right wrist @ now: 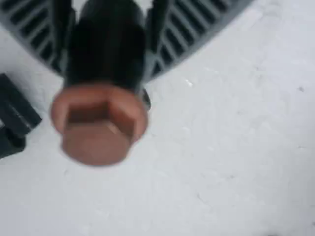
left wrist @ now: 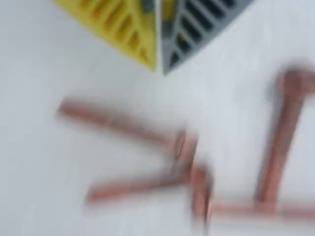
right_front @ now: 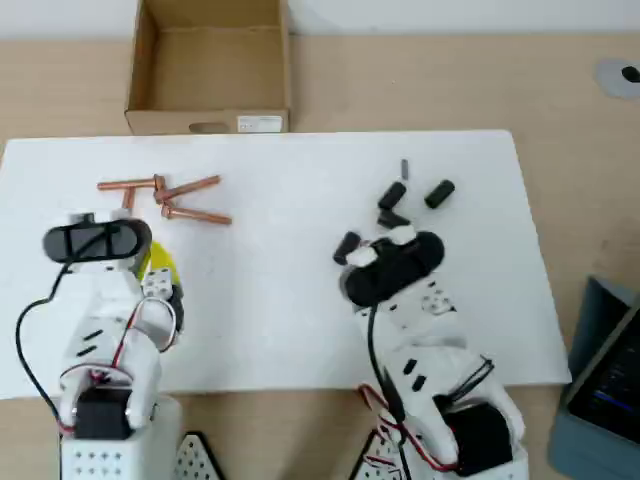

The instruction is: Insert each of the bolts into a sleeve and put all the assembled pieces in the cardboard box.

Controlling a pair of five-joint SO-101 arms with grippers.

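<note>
Several copper bolts (right_front: 165,197) lie in a loose pile on the white mat, left of centre. In the left wrist view these bolts (left wrist: 128,128) lie just beyond my left gripper (left wrist: 158,64), whose yellow and grey fingers meet with nothing between them. Several black sleeves (right_front: 400,200) are scattered right of centre. My right gripper (right wrist: 108,54) is shut on a black sleeve (right wrist: 106,39) with a copper bolt head (right wrist: 98,123) sticking out of its end, held just above the mat. The open cardboard box (right_front: 145,60) stands at the back left.
The white mat (right_front: 290,320) covers most of the wooden table. Loose sleeves (right wrist: 15,120) lie close beside the held piece. A dark grey device (right_front: 605,400) sits at the right edge and a small grey disc (right_front: 620,75) at the far right corner.
</note>
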